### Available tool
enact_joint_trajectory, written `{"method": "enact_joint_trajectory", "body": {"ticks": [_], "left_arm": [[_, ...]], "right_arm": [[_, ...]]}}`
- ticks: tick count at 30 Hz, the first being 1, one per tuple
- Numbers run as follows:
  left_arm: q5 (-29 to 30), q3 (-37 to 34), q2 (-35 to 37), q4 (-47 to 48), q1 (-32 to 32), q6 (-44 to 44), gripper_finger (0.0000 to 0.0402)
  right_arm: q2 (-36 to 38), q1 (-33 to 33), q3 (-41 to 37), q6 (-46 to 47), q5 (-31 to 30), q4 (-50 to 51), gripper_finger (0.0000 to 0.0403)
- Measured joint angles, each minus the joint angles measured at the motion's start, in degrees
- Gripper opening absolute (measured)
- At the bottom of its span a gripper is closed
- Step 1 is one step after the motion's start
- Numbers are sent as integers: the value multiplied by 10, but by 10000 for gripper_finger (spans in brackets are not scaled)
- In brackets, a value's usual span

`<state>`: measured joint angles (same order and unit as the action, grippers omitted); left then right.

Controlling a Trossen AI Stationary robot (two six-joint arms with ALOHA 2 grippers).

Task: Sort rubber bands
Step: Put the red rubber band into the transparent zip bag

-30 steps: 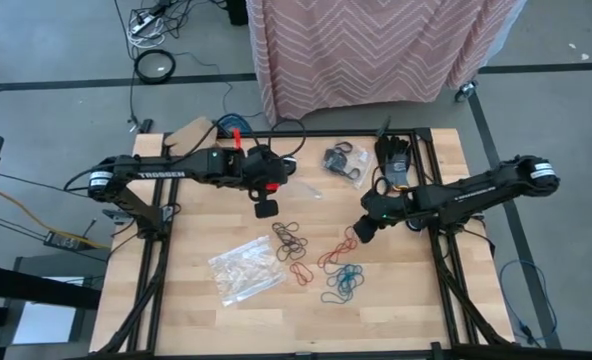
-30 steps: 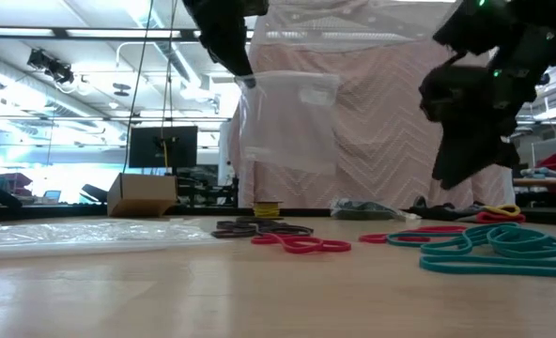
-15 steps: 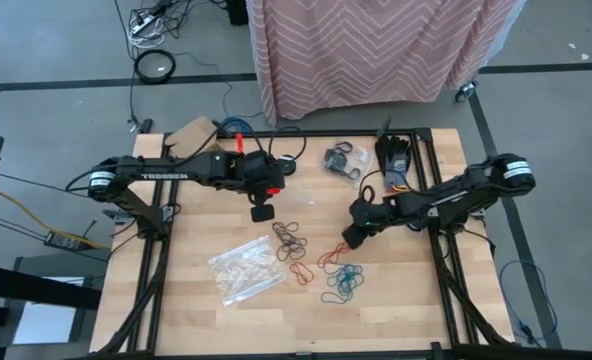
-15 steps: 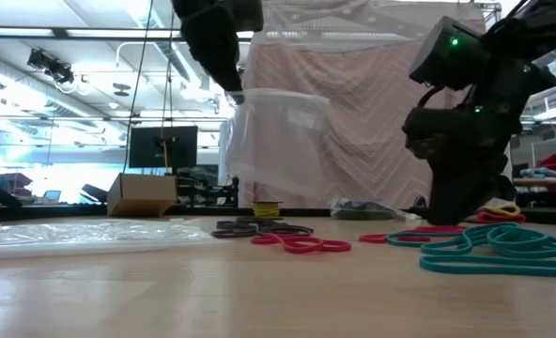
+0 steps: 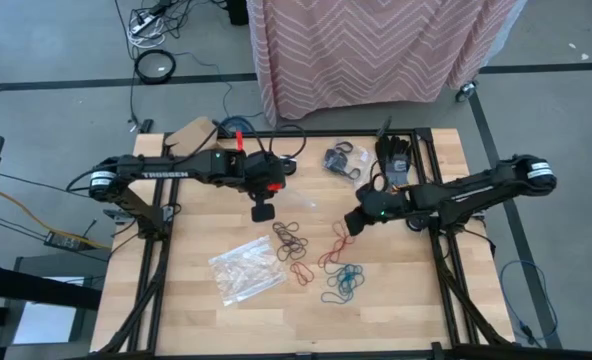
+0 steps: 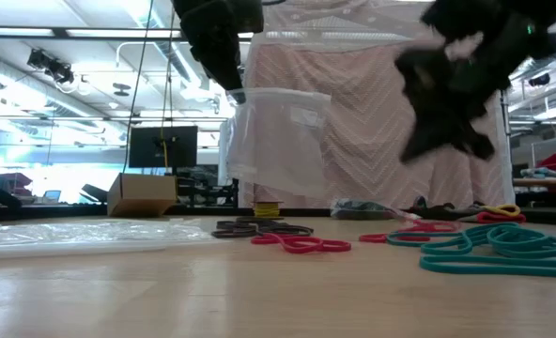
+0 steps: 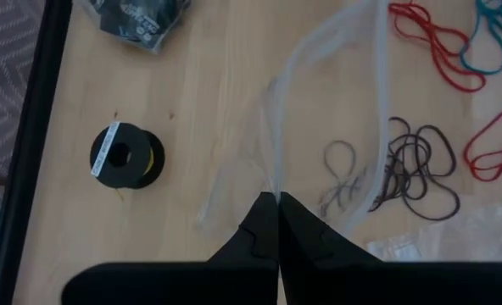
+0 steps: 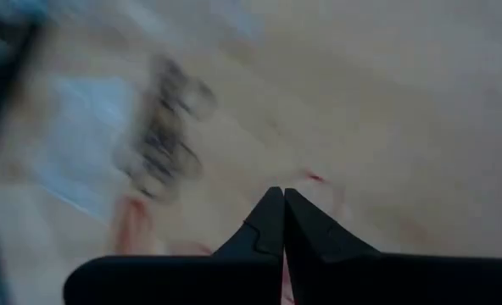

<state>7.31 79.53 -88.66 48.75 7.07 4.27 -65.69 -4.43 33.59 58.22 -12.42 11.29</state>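
Rubber bands lie in loose heaps on the wooden table: dark brown (image 5: pixel 289 238), red (image 5: pixel 328 252) and teal (image 5: pixel 344 282). My left gripper (image 5: pixel 263 212) hovers above the table's middle, shut on a clear plastic bag (image 6: pixel 280 141) that hangs below it. My right gripper (image 5: pixel 354 222) is raised just right of the red heap. Its fingers (image 8: pixel 278 203) are shut, and the blur hides whether a band is between them. My left gripper pinches the clear bag's top edge (image 7: pixel 275 182) between its two fingertips, coming from above and slanting down. The bag hangs slack and open below the fingers (image 6: pixel 238 92), clear of the table. My right gripper: I cannot tell whether it touches a red band.
A second clear bag (image 5: pixel 246 268) lies flat near the left front. A bag of black bands (image 5: pixel 344 160) and a black round roll (image 7: pixel 125 155) sit toward the far edge, and a cardboard box (image 5: pixel 191 133) at the far left corner.
My right gripper dipped down onto the red heap, then rose, now shut, rolling as it went. The bag under my left gripper has swung slightly.
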Motion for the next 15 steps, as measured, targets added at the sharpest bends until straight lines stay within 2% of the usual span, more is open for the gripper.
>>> {"method": "enact_joint_trajectory", "body": {"ticks": [5, 9, 12, 15], "left_arm": [[-22, 0, 0, -4, 12, 0, 0], [-45, 0, 0, -17, 20, 0, 0], [-51, 0, 0, -15, 23, 0, 0], [-51, 0, 0, -10, 26, 0, 0]], "right_arm": [[46, 0, 63, -68, -54, 2, 0], [55, 7, 129, -140, -78, 6, 0], [42, 18, 176, -173, -76, 109, 0], [13, 28, 176, -175, -48, 249, 0]]}}
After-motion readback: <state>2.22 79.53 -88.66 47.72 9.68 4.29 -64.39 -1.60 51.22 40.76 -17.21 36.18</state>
